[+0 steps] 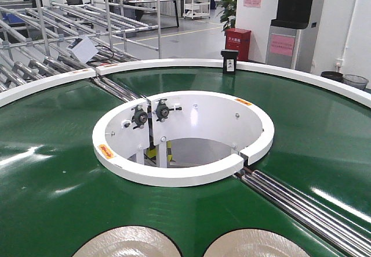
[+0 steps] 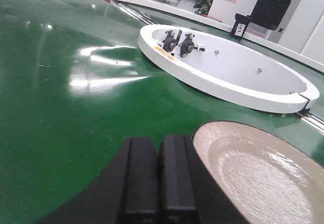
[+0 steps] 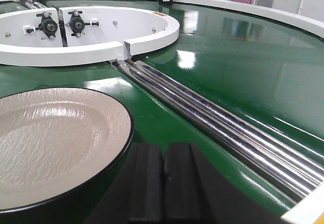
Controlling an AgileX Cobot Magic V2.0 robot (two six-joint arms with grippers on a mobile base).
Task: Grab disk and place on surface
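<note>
Two beige disks with dark rims lie on the green conveyor belt (image 1: 52,170), cut off by the bottom edge of the front view: a left disk (image 1: 124,242) and a right disk (image 1: 255,244). In the left wrist view my left gripper (image 2: 158,145) is shut and empty, low over the belt, with a disk (image 2: 258,176) just to its right. In the right wrist view my right gripper (image 3: 164,152) is also shut and empty, with a disk (image 3: 55,138) close on its left. Neither gripper touches a disk. The surface is in view.
A white inner ring (image 1: 174,176) with two black bearings surrounds the belt's central hole. Steel rollers (image 3: 212,123) cross the belt right of my right gripper. The white outer rim (image 1: 301,74) carries a black box (image 1: 229,61). Metal racks (image 1: 64,19) stand beyond.
</note>
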